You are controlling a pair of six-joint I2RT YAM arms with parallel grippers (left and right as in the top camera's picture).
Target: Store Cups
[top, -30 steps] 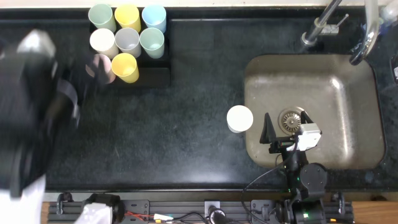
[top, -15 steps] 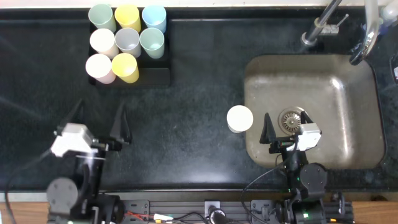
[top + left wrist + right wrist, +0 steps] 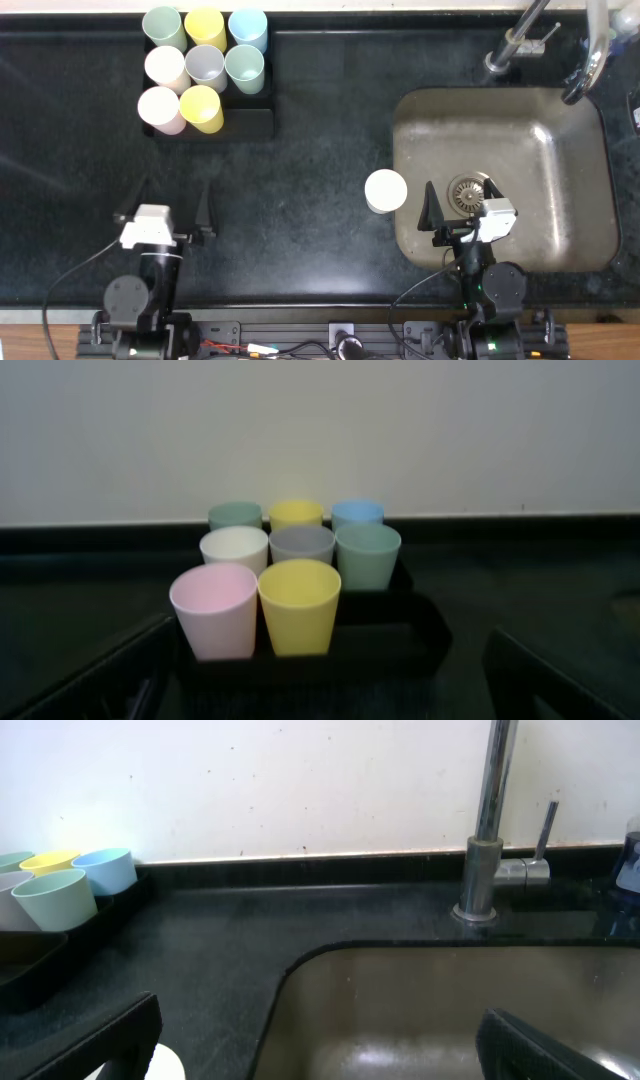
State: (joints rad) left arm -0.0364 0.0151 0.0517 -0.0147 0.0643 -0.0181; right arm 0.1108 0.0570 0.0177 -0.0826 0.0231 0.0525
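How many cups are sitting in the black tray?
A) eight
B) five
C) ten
A: the black tray holds eight, three in the back row, three in the middle row, then just the pink cup and a yellow cup in front, beside one bare corner.

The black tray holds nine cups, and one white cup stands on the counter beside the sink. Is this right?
Not quite. The black tray holds eight cups, not nine: the top view shows one corner place bare, beside the nearer yellow cup. The rest is right: the white cup stands on the counter beside the sink.
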